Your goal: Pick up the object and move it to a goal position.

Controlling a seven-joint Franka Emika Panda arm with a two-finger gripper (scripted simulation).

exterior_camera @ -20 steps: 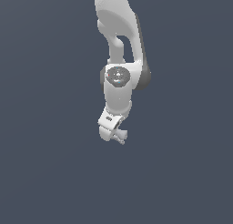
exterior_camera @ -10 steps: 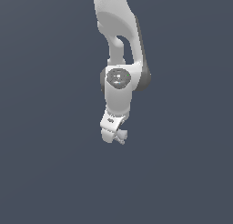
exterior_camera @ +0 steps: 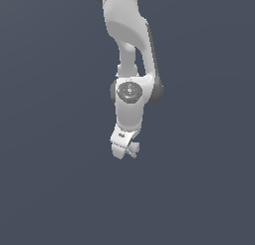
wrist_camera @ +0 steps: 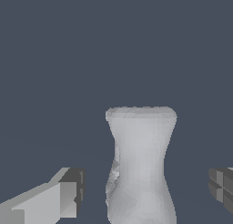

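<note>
A: Wrist view first. Small pale grey lumpy piece with a pinched middle [wrist_camera: 141, 166] sits between the two fingers; blocky grey fingertip pad [wrist_camera: 72, 191] to one side, the other pad [wrist_camera: 222, 184] opposite. Visible gaps on both sides, so nothing is touching it. Fingers released, spread wider than the piece.

B: Why centred like that?

A: My reading: the white robot gripper [exterior_camera: 130, 150] is lined up so the pads can close across the waist, the narrowest part. Grasp not made yet.

B: Exterior view?

A: White Panda arm [exterior_camera: 130, 64] hangs down from 12 o'clock, gripper at its low end. Piece itself is too small or hidden there; cannot pick it out.

B: Room to move?

A: Flat dark grey-blue surface [exterior_camera: 50, 189] all round, with no edges or other items in either view. No goal marker visible, so direction of carry is unknown.
</note>
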